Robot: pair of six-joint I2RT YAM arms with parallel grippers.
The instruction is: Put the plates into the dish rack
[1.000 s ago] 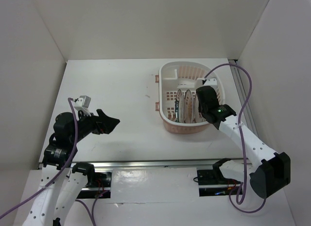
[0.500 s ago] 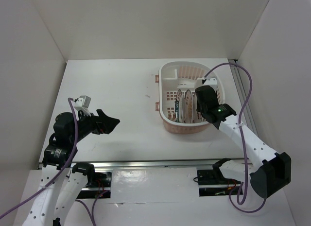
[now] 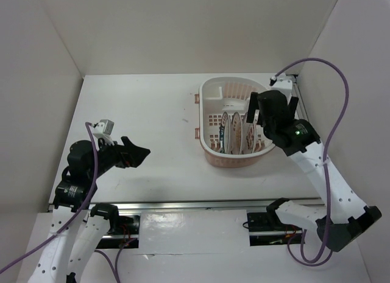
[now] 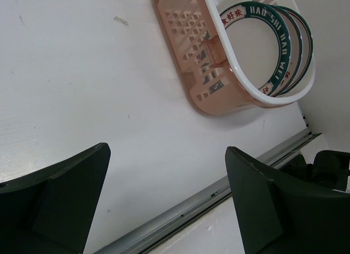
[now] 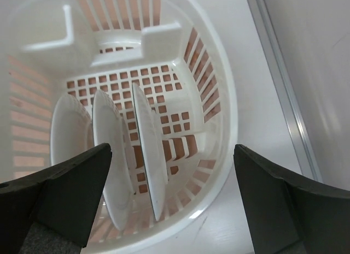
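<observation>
The dish rack (image 3: 228, 160) stands at the back right of the table. Three plates (image 3: 234, 134) stand on edge inside it, side by side. In the right wrist view they show as white discs (image 5: 111, 150) in the rack (image 5: 229, 101), the rightmost (image 5: 149, 155) leaning slightly. My right gripper (image 3: 272, 105) hovers above the rack's right side, open, with nothing between its fingers (image 5: 65, 188). My left gripper (image 3: 137, 150) hangs open and empty over the table at the left. Its wrist view shows the rack (image 4: 191, 84) and green-rimmed plates (image 4: 249, 8) from the side.
A metal rail (image 3: 301, 106) runs along the table's right edge beside the rack. Another rail (image 4: 219, 191) runs along the near edge. White walls close in the table at the back and on both sides.
My right gripper has opened and let go of the rightmost plate, then lifted up and away to the right. The plate stays on edge in the rack. The left arm has not moved.
</observation>
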